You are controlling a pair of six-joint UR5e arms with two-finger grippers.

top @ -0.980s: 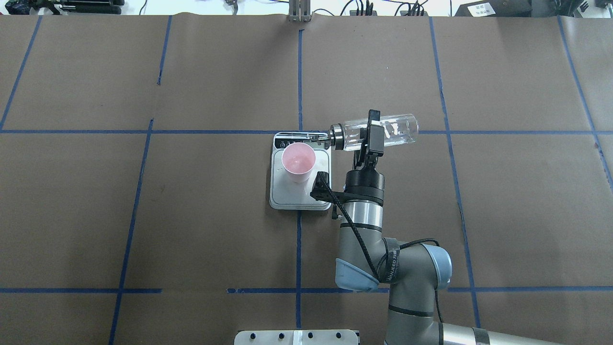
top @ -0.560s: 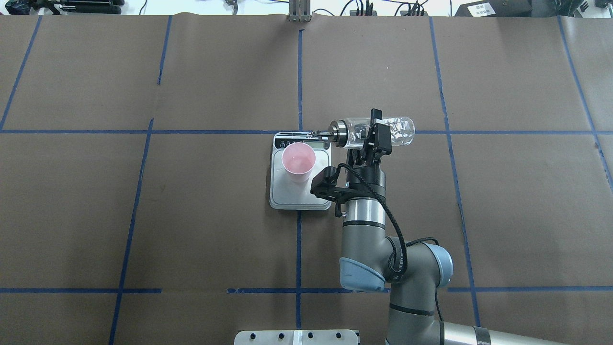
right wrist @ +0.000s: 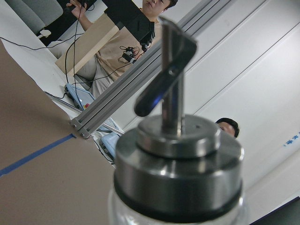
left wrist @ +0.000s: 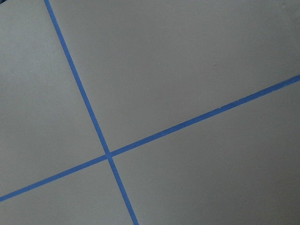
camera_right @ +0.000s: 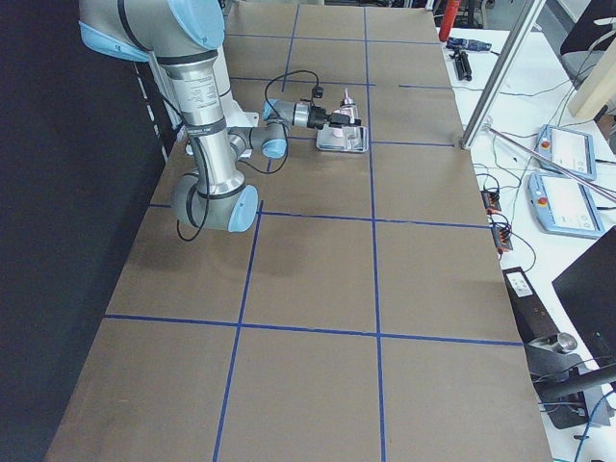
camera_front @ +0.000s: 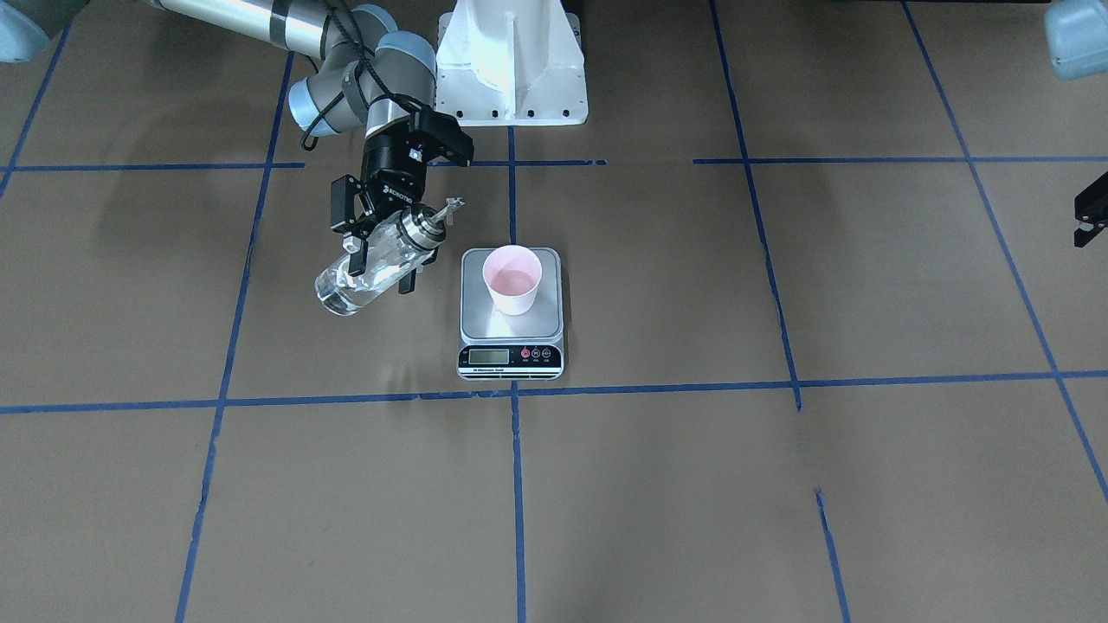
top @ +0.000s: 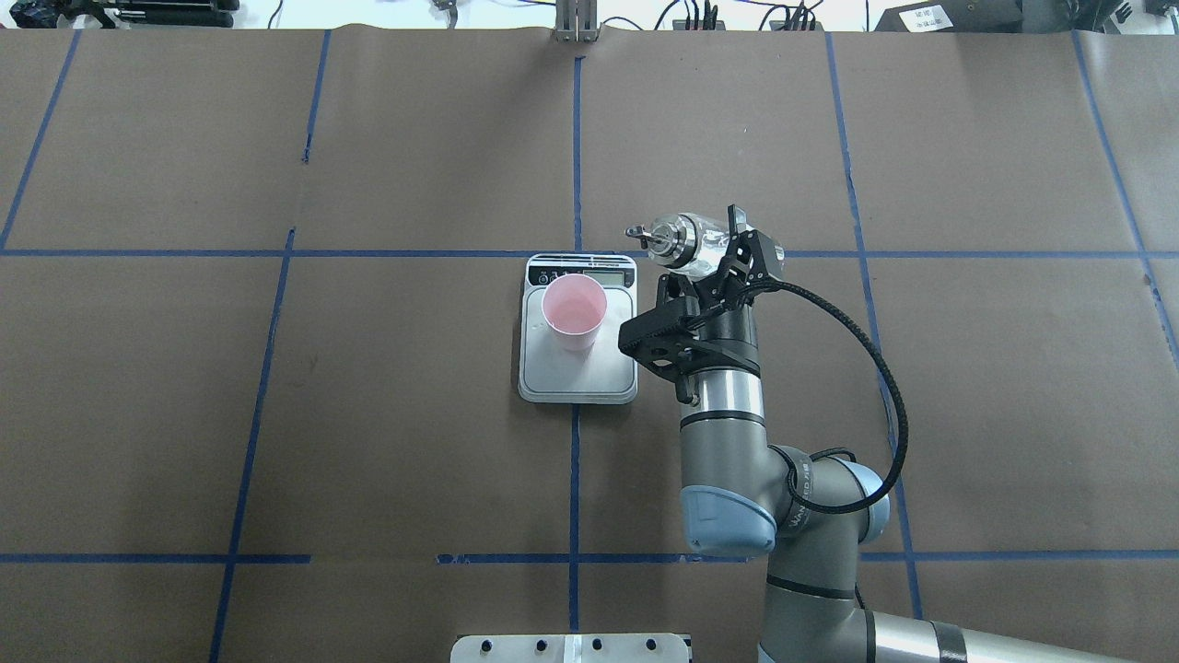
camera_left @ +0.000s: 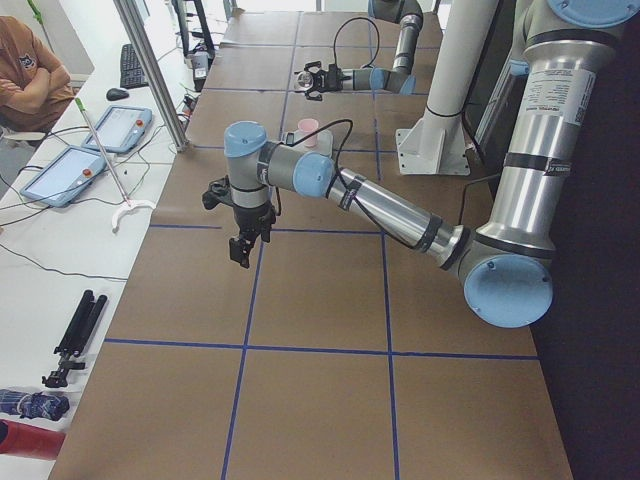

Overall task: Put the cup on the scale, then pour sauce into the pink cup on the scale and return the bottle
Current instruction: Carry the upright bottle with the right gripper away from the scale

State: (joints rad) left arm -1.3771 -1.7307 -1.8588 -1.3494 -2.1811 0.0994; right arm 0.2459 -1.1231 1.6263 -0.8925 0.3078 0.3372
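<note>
**Operator:** What has your right gripper (top: 729, 247) got?

**Me:** It is clamped across the middle of the bottle (camera_front: 346, 290), 1 finger on each side of the glass. The bottle hangs tilted in the air just beside the scale (top: 589, 379), off the corner by its display. The spout (right wrist: 168, 70) end is higher than the base and not over the cup (top: 574, 311).

**Operator:** And the cup?

**Me:** Upright near the middle of the scale's plate. The scale sits about mid-tabletop.

**Operator:** How will the bottle handle?

**Me:** It is stiff, smooth glass, so I judge it slippery and breakable. The metal collar (right wrist: 178, 159) likely makes the top end heavy. The mid-body hold looks right to me, since the collar is too narrow and shiny to trust. I would set it down base first, gently. I cannot tell how much sauce is inside, because it is as clear as the glass.

**Operator:** Your left gripper (camera_left: 243, 247)?

**Me:** Well apart, over bare tabletop toward the left edge. I cannot tell whether it is wide or narrow.
</note>
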